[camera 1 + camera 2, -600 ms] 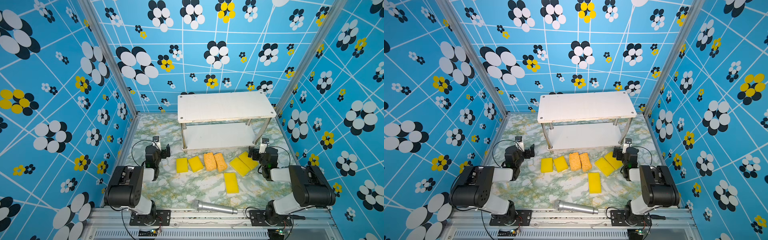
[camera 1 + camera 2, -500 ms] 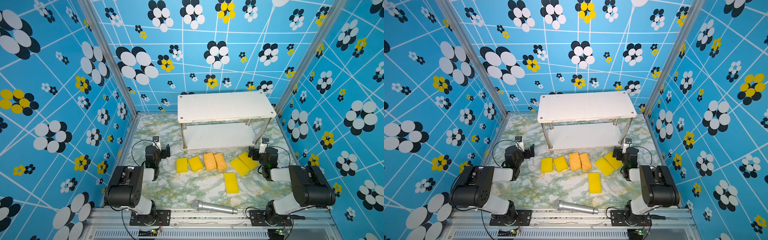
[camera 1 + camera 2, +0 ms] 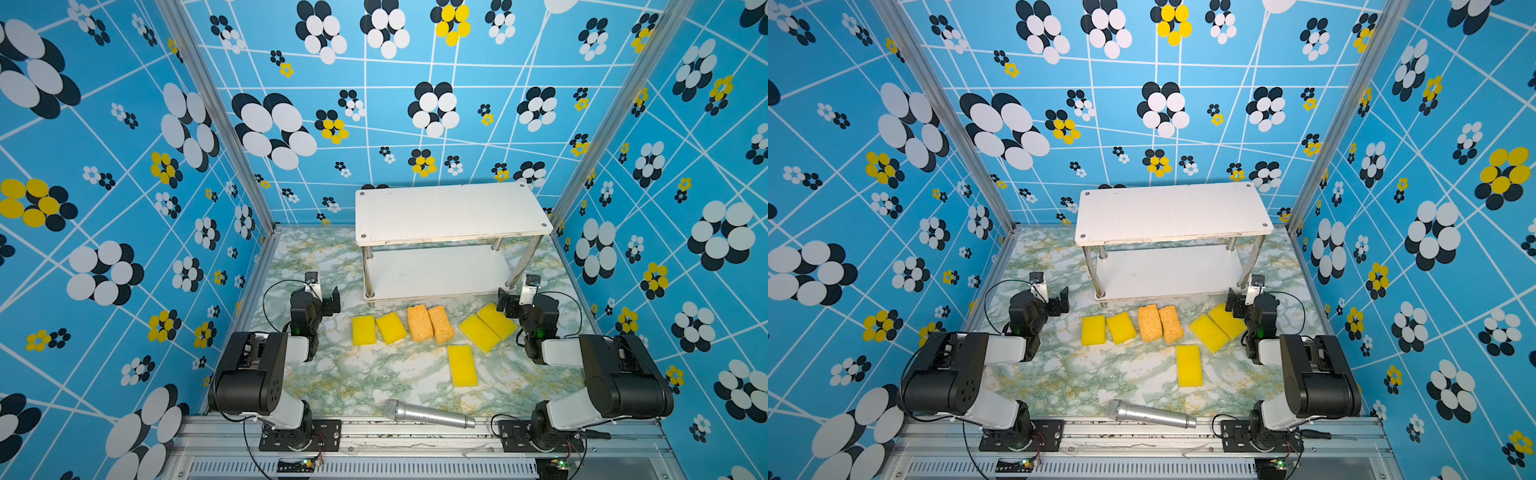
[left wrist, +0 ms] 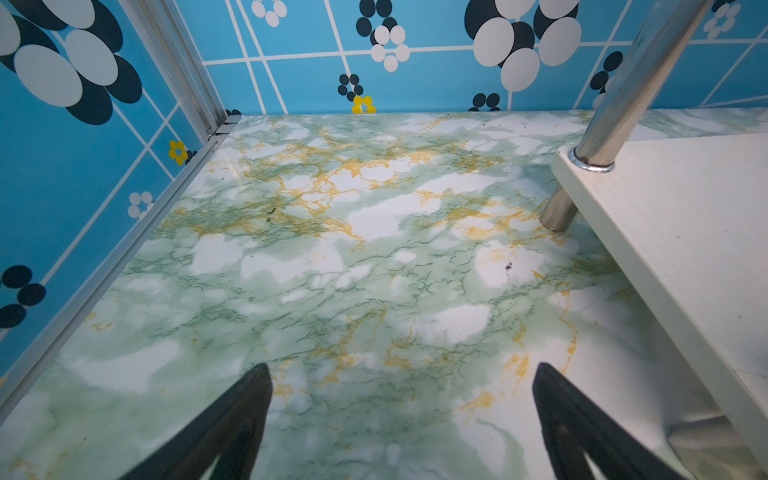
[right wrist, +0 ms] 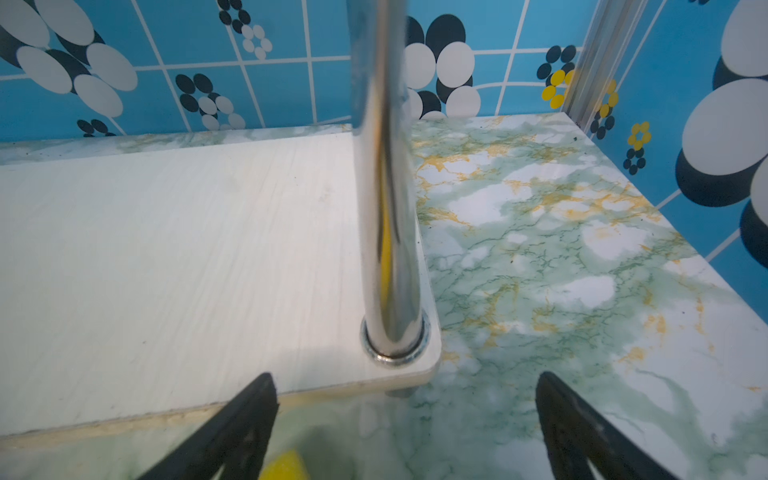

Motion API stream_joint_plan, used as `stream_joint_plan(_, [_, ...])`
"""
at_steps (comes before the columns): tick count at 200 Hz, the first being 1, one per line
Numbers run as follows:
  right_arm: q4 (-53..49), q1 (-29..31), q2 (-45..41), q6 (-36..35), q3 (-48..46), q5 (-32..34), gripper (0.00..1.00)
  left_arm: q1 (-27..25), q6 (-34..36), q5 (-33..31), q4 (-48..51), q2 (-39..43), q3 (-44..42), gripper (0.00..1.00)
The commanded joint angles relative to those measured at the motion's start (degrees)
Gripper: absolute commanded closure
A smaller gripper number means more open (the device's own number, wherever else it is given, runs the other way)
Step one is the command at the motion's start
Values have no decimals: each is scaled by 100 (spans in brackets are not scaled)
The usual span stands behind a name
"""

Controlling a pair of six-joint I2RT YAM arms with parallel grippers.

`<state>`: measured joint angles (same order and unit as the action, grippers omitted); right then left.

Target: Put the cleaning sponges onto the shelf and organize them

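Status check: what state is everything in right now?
left hand: open, empty
right hand: open, empty
shelf: upright, no sponges seen on it
small yellow sponges: on table, side by side
orange sponges: on table, side by side
long yellow sponges: two together, one apart
microphone: lying flat
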<state>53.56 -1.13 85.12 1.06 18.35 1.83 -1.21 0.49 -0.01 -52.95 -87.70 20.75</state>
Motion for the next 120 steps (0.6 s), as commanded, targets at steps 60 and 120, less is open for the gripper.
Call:
stream_joint_plan(60, [-3081, 51, -2567, 364, 299, -217, 2, -17, -49, -28, 397, 647, -27, 1])
stream_joint_plan(120, [-5170, 86, -4273, 1354, 620, -1143, 1, -181, -517, -337, 2544, 2105, 396, 1])
